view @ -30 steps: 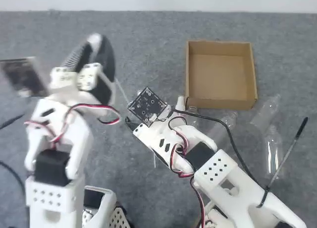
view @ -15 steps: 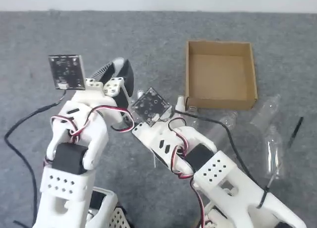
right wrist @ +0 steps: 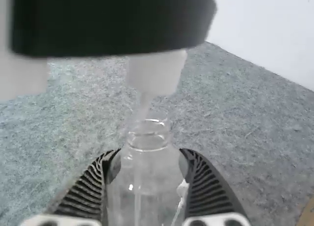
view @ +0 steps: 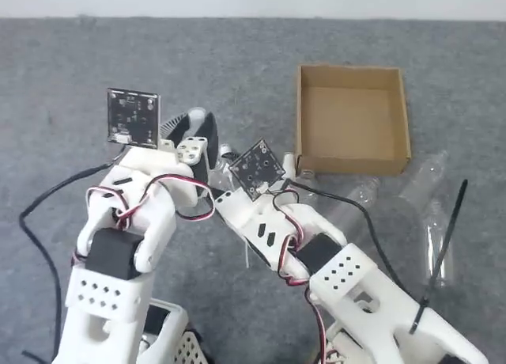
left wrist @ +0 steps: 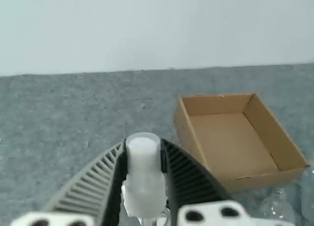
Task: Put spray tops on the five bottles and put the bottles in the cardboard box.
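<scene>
My left gripper [left wrist: 142, 179] is shut on a white spray top [left wrist: 143, 172], held upright between its black ribbed fingers; in the high view that left gripper [view: 194, 138] sits left of the cardboard box [view: 352, 119]. My right gripper [right wrist: 147, 179] is shut on a clear bottle [right wrist: 144, 182] with its open neck up. The spray top [right wrist: 154, 71] hangs just above that neck, its tube reaching into the opening. The box is empty. Other clear bottles [view: 427, 214] lie on the mat right of the right arm.
Grey carpet covers the table. The two arms are close together at the centre of the high view, wrist camera boards [view: 133, 117] raised. A black cable [view: 443, 245] arcs over the lying bottles. Bare mat lies at the left and the back.
The left arm has swung right and down with the spray top, from the far left to right beside the right gripper. The right gripper has turned slightly.
</scene>
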